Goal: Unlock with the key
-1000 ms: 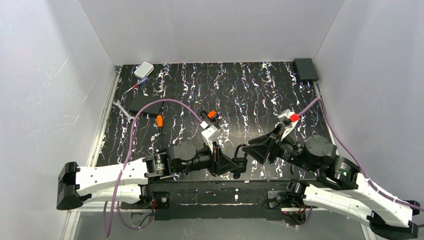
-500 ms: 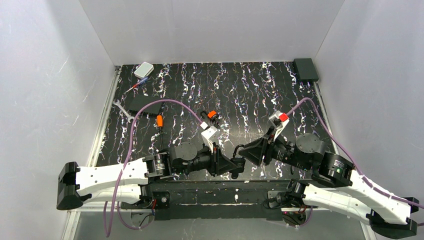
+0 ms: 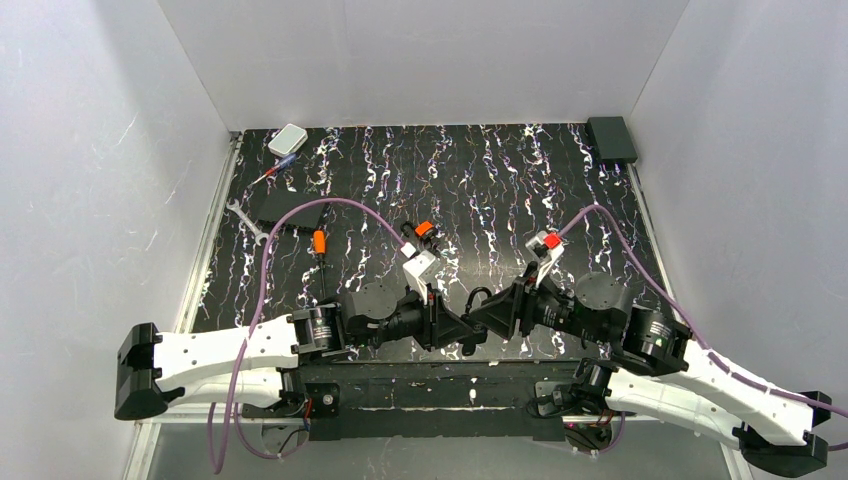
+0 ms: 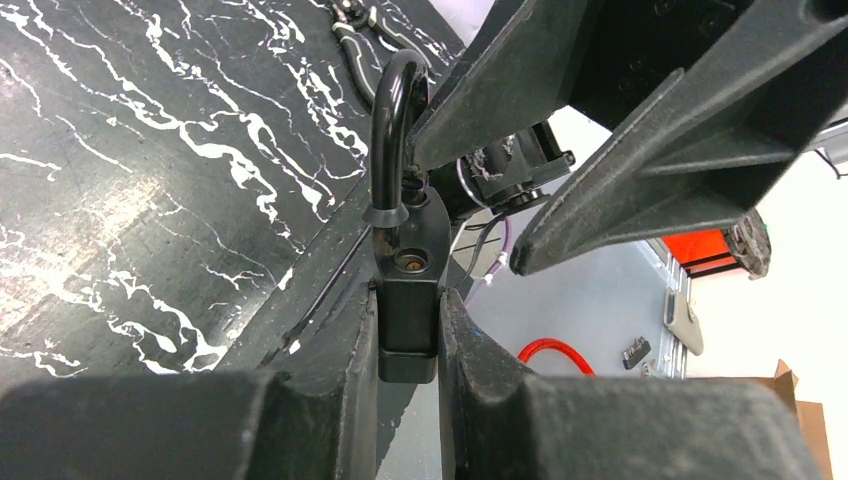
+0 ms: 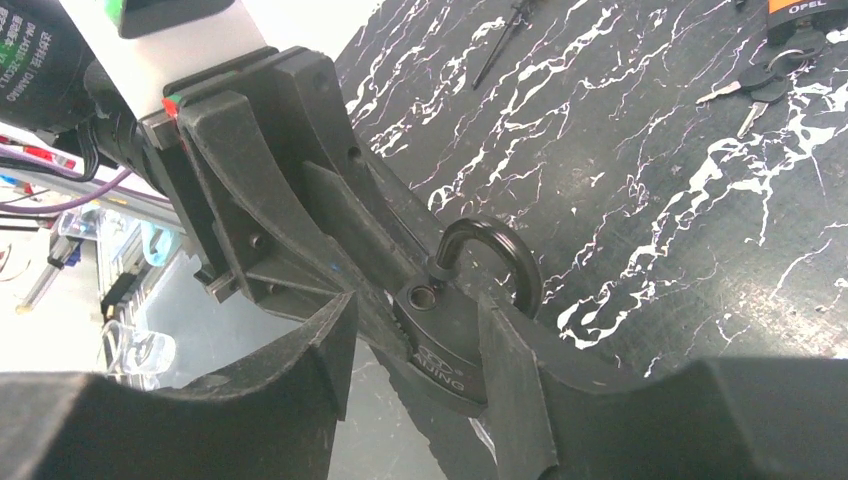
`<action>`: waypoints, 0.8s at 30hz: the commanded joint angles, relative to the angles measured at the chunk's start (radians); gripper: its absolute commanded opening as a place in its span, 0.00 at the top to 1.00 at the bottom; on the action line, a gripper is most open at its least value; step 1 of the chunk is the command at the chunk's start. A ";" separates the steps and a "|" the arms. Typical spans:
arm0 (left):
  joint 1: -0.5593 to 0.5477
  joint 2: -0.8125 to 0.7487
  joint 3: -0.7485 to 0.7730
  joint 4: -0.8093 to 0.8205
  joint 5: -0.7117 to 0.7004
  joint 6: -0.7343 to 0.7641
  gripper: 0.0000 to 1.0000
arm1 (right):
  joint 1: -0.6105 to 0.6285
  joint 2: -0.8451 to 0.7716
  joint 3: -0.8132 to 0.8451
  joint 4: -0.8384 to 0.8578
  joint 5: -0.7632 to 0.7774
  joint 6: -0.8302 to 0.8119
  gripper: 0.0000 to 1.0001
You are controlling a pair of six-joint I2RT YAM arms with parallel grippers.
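Observation:
My left gripper (image 4: 408,335) is shut on the body of the dark padlock (image 4: 409,250) and holds it above the table's near edge. The shackle (image 4: 392,120) stands up, and one hole in the body shows empty. My right gripper (image 5: 418,318) is open, its jaws straddling the padlock (image 5: 450,340) and one left finger; its right finger is against the lock's side. Small black-headed keys (image 5: 762,82) lie on the table far from both grippers. In the top view the two grippers (image 3: 476,324) meet nose to nose, and the lock's shackle shows between them.
A stubby orange-and-black cylinder (image 3: 425,229) and an orange-handled screwdriver (image 3: 319,243) lie mid-table. A wrench (image 3: 244,219), a flat black pad (image 3: 290,208) and a white box (image 3: 287,138) sit at the far left. A black box (image 3: 612,138) is at the far right. Pliers (image 4: 360,25) lie beyond the lock.
My right arm has swung left toward the left gripper, and its open jaws have come around the padlock. The left arm has held still with the lock.

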State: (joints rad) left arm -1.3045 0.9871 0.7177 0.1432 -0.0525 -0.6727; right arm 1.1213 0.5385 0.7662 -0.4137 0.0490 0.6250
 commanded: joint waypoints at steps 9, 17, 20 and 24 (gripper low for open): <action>0.005 -0.024 0.069 0.078 0.048 0.003 1.00 | 0.005 0.062 -0.035 0.126 0.104 -0.021 0.28; 0.005 -0.035 0.061 0.079 0.041 0.012 1.00 | 0.005 0.099 -0.027 0.131 0.115 0.021 0.32; 0.005 -0.037 0.061 0.081 0.041 0.014 1.00 | 0.005 0.107 -0.027 0.115 0.123 0.023 0.32; 0.005 -0.041 0.066 0.079 0.047 0.023 1.00 | 0.005 0.124 -0.028 0.083 0.145 0.022 0.32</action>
State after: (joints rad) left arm -1.2919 1.0008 0.7185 0.0944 -0.0471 -0.6693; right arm 1.1282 0.6399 0.7288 -0.2890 0.1177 0.6559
